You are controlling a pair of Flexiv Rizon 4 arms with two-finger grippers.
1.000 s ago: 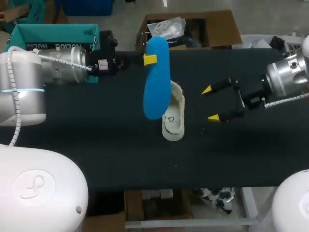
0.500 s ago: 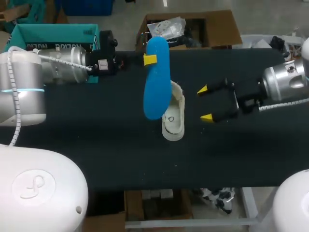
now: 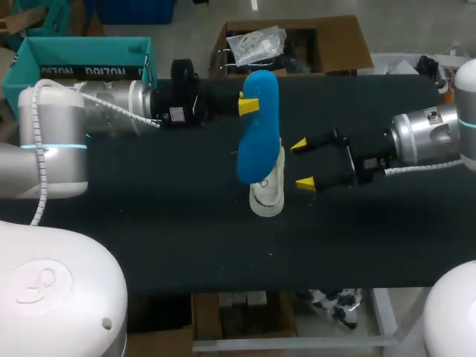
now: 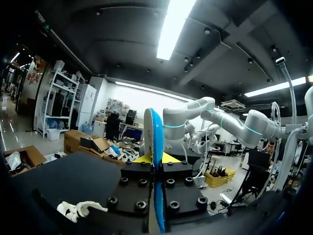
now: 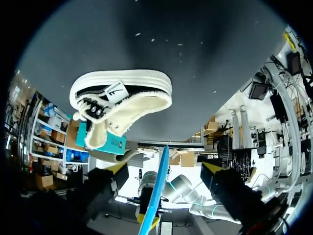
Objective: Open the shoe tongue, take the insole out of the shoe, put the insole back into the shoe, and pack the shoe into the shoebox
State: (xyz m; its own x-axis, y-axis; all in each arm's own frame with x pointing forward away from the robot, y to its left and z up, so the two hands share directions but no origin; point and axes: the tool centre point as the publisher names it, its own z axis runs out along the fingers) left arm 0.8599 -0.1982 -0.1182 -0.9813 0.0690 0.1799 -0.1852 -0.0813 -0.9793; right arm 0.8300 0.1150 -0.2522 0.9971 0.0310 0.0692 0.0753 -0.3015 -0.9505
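On the black table [image 3: 186, 216] sits the cream canvas shoe [image 3: 268, 195]. The long blue foam insole [image 3: 257, 126] hangs on edge just above it, pinched by the left gripper [image 4: 154, 159]. Seating it likely means angling its lower end into the opening while the right gripper [image 3: 303, 163], spread and empty beside the shoe, steadies it. The teal cardboard shoebox [image 3: 82, 59] stands well left of the shoe and is no obstacle.

Even overhead light; matte black table [image 3: 149, 223] reads dim.
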